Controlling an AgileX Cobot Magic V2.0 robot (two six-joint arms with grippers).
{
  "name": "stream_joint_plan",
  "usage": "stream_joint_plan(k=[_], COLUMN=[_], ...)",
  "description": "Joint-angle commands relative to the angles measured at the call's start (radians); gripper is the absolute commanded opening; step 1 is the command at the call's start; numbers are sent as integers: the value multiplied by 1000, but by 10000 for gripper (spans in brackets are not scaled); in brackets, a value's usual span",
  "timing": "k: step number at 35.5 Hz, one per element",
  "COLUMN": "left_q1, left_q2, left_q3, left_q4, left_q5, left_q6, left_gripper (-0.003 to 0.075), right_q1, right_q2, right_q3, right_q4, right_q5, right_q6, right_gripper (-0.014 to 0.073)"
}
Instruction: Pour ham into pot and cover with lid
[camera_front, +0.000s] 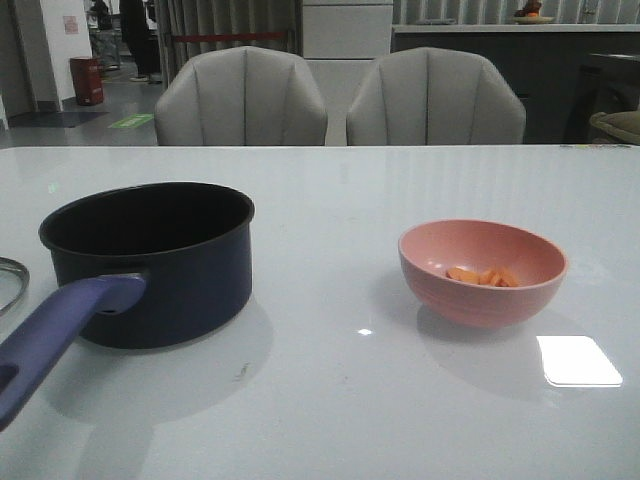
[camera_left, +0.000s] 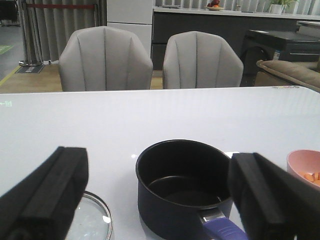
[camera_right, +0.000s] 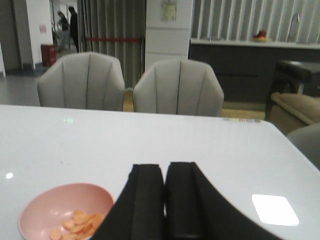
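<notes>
The dark navy pot (camera_front: 150, 262) stands at the table's left, its purple-blue handle (camera_front: 60, 335) pointing toward me. Only an edge of the glass lid (camera_front: 8, 283) shows at the far left. At the right, ham (camera_front: 483, 276) slices lie in a pink bowl (camera_front: 482, 270). No gripper shows in the front view. In the left wrist view my left gripper (camera_left: 159, 159) is wide open, held back from the pot (camera_left: 182, 187), with the lid (camera_left: 92, 220) and bowl (camera_left: 306, 167) to either side. My right gripper (camera_right: 165, 170) is shut on nothing, beside the bowl (camera_right: 60, 205) and ham (camera_right: 77, 224).
Two grey chairs (camera_front: 240, 100) (camera_front: 435, 100) stand behind the table's far edge. A bright patch of reflected light (camera_front: 578, 360) lies on the glossy white table (camera_front: 330, 200) near the bowl. A sofa arm (camera_right: 295, 107) is off the table's right side.
</notes>
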Motion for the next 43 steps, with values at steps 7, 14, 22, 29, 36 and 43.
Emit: stream_joint_plan(k=[7, 14, 22, 29, 36, 43], left_q1=[-7, -7, -7, -7, -7, -7], left_q2=[8, 8, 8, 8, 8, 8], left_q3=[-29, -29, -29, -29, -29, -29], left_q4=[-13, -13, -13, -13, -13, -13], left_q5=[-72, -72, -72, -72, -72, -72], left_q6=[2, 2, 2, 2, 2, 2], left_gripper=[604, 604, 604, 604, 604, 604], right_q1=[-4, -4, -3, -3, 4, 93], right_q2=[305, 385, 409, 558, 803, 1083], right_q3=[-142, -142, -188, -311, -486, -695], right_q4=[-9, -9, 5, 77, 179, 186], right_q5=[-19, -20, 66, 186, 310, 409], right_q6=[-6, -6, -5, -5, -9, -11], right_gripper=[160, 160, 206, 468, 535, 536])
